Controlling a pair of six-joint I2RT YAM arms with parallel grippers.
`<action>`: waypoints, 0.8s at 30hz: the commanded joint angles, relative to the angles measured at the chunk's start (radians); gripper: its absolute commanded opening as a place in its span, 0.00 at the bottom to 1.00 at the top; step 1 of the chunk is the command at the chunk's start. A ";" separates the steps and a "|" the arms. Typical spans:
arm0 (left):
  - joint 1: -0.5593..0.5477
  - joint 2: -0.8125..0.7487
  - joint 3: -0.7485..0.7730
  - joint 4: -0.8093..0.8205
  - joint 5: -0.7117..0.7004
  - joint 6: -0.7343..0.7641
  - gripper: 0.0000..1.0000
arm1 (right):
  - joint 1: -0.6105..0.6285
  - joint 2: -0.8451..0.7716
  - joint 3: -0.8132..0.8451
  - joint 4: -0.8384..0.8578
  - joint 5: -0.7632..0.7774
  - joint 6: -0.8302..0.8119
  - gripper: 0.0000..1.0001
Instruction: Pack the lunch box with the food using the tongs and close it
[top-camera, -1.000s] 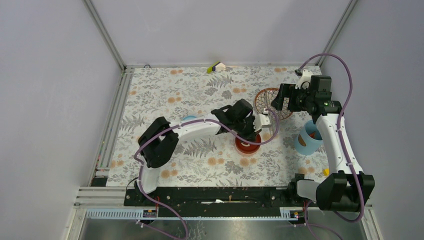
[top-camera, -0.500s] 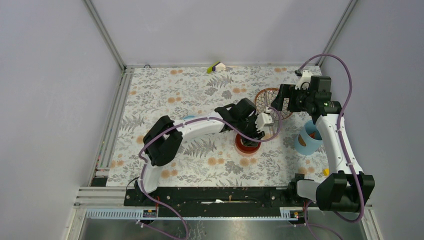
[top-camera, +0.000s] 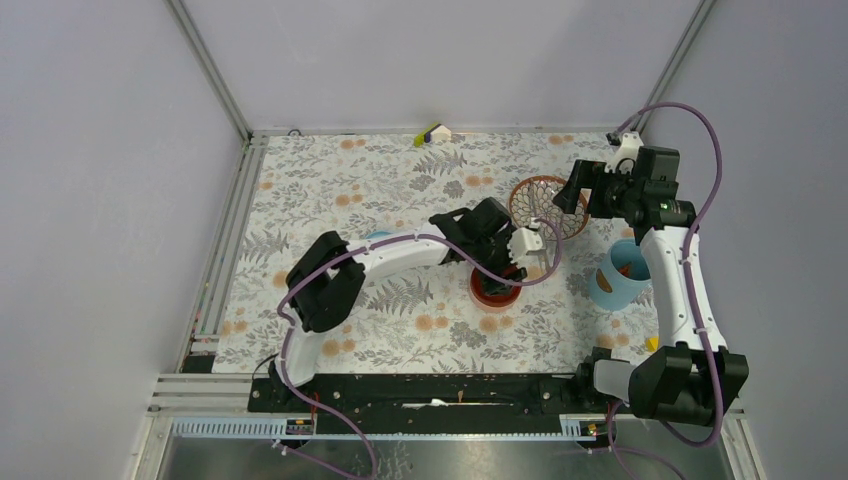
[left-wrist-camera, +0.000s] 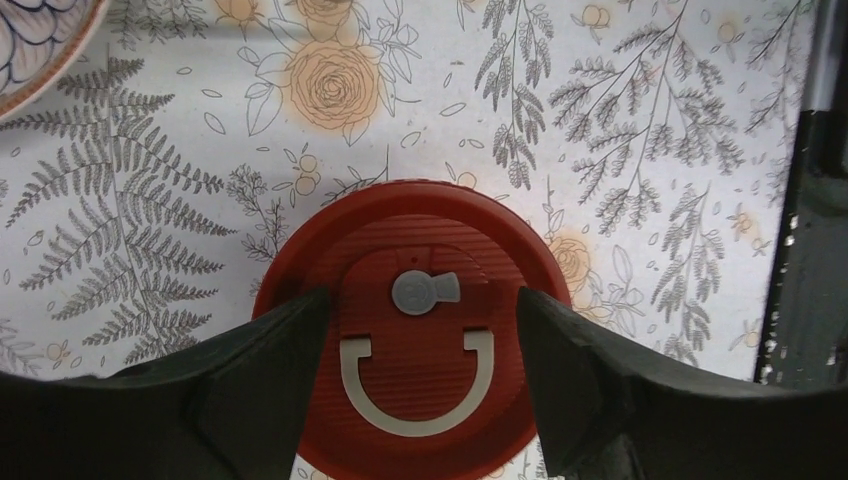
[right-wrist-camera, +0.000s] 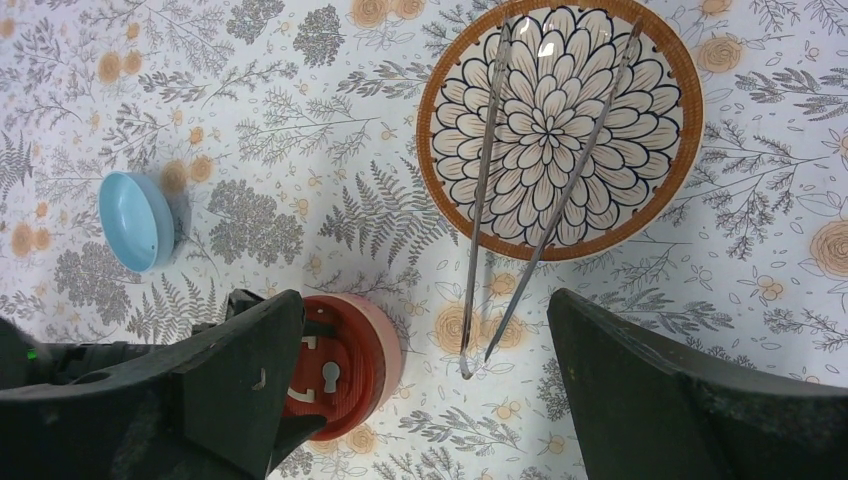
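The lunch box's salmon-pink bowl (right-wrist-camera: 392, 352) stands mid-table with a dark red lid (left-wrist-camera: 415, 350) on it; the lid has a grey U-shaped handle. My left gripper (left-wrist-camera: 422, 300) hangs just above that lid, open, one finger on each side and holding nothing. The tongs (right-wrist-camera: 484, 200) lie across the patterned dish (right-wrist-camera: 560, 245), with their joined end on the cloth. My right gripper (right-wrist-camera: 425, 300) is open and empty, high above the tongs and dish. The light-blue shell (top-camera: 612, 285) stands at the right. The light-blue disc (right-wrist-camera: 135, 220) lies to the left. An orange piece, likely food, shows inside the light-blue shell.
The patterned dish (top-camera: 515, 200) holds only the tongs. A small yellow and white object (top-camera: 432, 133) lies at the back edge of the flowered cloth. Another small yellow piece (top-camera: 650, 343) sits near the right arm's base.
My left gripper has opened over the red lid, which stays on the bowl. My right gripper has drawn back a little toward the right rear.
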 joint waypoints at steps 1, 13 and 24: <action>-0.005 0.066 0.011 -0.050 -0.045 0.070 0.77 | -0.011 -0.004 0.038 0.004 -0.025 0.001 0.99; -0.004 0.060 -0.034 -0.158 -0.148 0.146 0.78 | -0.016 0.000 0.040 0.004 -0.036 -0.002 0.99; 0.027 -0.056 -0.174 -0.210 -0.225 0.220 0.78 | -0.016 0.004 0.033 0.004 -0.057 -0.004 0.99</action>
